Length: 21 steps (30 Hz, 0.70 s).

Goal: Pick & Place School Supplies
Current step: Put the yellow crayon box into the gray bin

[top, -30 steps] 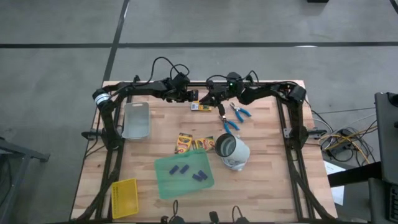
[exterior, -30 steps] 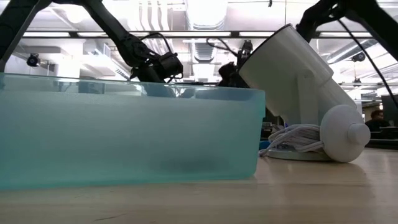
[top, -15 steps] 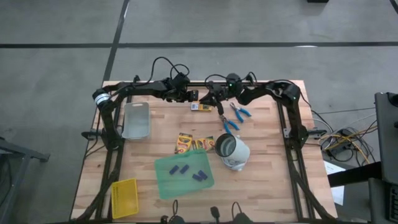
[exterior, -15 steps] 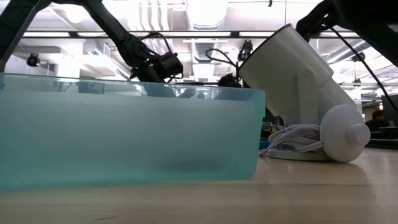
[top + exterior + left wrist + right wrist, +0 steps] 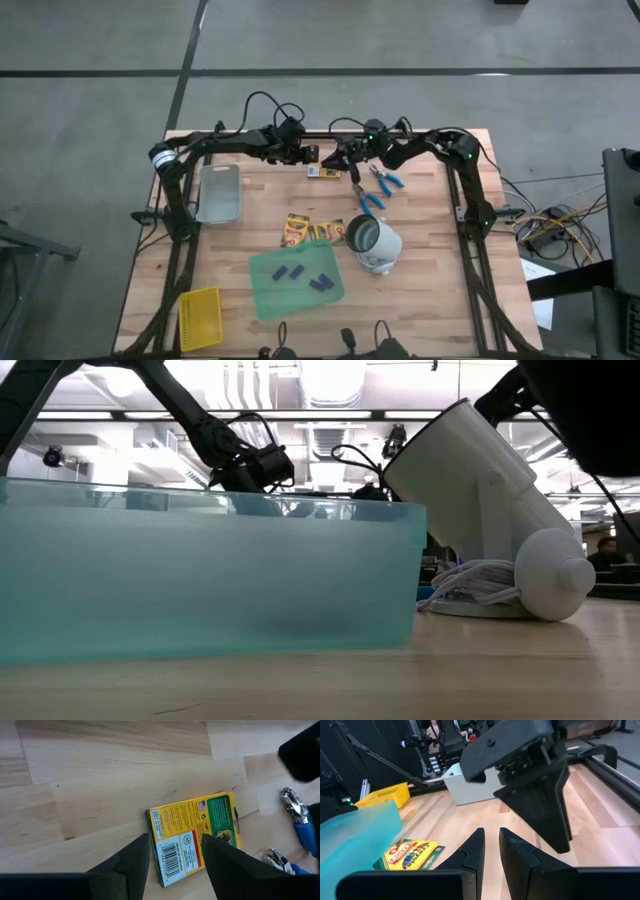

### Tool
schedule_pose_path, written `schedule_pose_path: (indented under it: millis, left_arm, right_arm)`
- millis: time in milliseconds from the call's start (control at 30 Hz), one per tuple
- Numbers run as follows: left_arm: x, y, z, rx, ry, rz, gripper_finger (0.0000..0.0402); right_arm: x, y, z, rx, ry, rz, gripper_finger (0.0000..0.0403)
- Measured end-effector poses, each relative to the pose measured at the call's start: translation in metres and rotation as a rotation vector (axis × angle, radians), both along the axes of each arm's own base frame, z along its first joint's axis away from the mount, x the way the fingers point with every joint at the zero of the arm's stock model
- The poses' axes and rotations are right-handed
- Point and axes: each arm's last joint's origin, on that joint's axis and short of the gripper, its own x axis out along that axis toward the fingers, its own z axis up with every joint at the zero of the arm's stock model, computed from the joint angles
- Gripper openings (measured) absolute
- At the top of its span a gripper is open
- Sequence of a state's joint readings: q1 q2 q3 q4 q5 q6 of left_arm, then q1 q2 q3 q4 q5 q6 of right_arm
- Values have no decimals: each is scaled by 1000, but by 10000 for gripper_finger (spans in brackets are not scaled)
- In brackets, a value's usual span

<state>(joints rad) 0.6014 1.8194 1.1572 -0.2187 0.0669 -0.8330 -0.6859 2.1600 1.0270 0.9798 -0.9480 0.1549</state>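
My left gripper is open near the table's far edge, its fingers hovering above a yellow-and-green crayon box that lies flat on the wood. My right gripper hovers just right of it, fingers almost together and holding nothing. Two blue-handled tools lie to the right. Two more crayon boxes lie mid-table. Purple-blue pieces rest in the green bin.
A white lamp-like object lies on its side right of the crayon boxes. A pale grey tray sits at the left, and a yellow mesh basket at the near left corner. The two grippers are close together.
My right arm has lowered slightly, its gripper turning. The left gripper and the supplies have stayed put.
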Motion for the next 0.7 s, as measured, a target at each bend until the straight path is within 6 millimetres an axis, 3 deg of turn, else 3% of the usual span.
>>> schedule_pose_path:
  millis: [233,500,600,700]
  left_arm:
    - [0,0,0,2,1,-3,183]
    - [0,0,0,4,1,-4,183]
    - [0,0,0,4,1,-4,184]
    - [0,0,0,4,1,-5,183]
  right_arm:
    - [-12,-33,14,76,-5,3,57]
    - [-8,-32,-2,357,259,26,57]
    - [-7,-32,1,349,303,59,57]
    - [-3,-37,9,307,376,-17,57]
